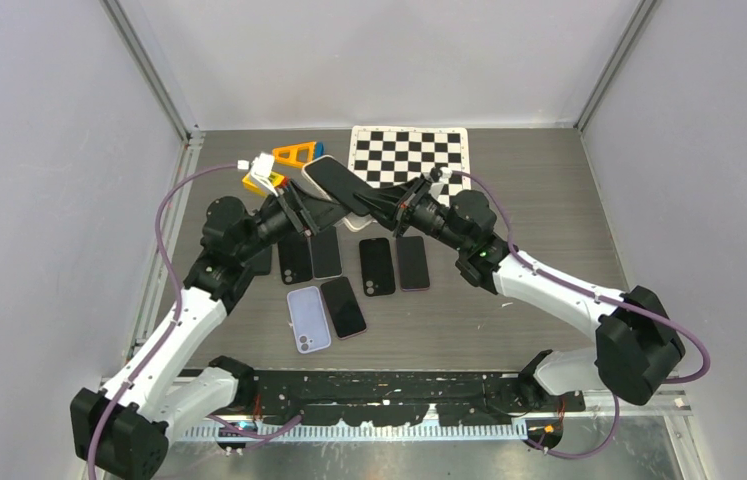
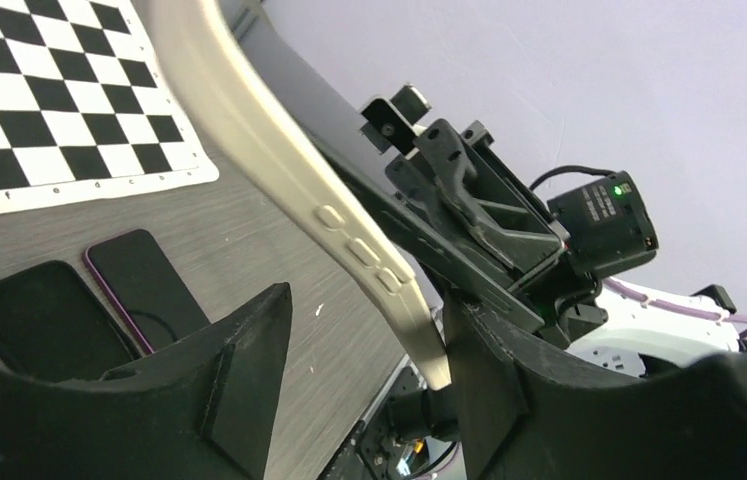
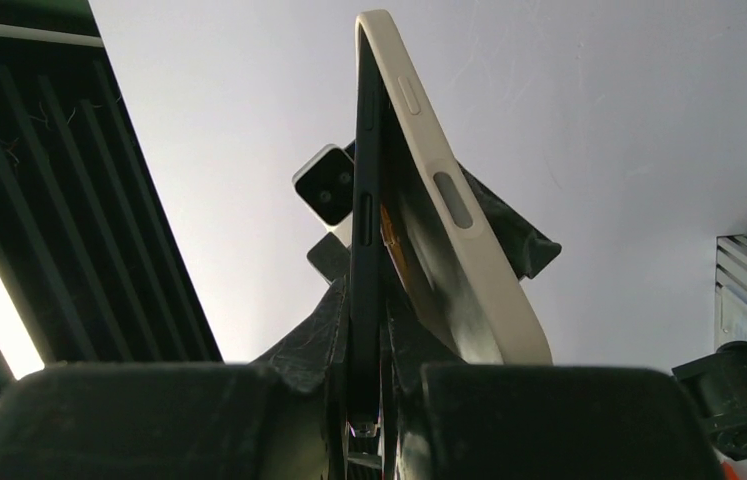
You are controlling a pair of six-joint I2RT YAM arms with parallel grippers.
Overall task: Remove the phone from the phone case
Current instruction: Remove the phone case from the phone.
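Cream silicone is curling away from a dark slab held up in the air. The case (image 3: pixel 454 215) is peeling off the phone (image 3: pixel 362 230) close to the right gripper's fingers, while at the far tip, well beyond those fingers, the two are clinging together. The right gripper (image 3: pixel 369 405) is pinching the phone by its bare edge, fingers pressing together on the slab, with the loosened skirt of the case sitting just outside them. The left gripper (image 2: pixel 364 330) is standing with its fingers spread. The buttoned rail of the case is running between them, close against one finger and apart from the other, so it is clamping nothing. I am guessing the phone is handling as stiff, smooth and rather slippery, and it would not be enjoying a drop onto the table (image 2: pixel 249 240) below the fingers, so a firm hold across its flat faces is suiting it. The case is looking soft and stretchy. Its freed lip, lying between the left fingers, is where I would be taking hold to strip it off.
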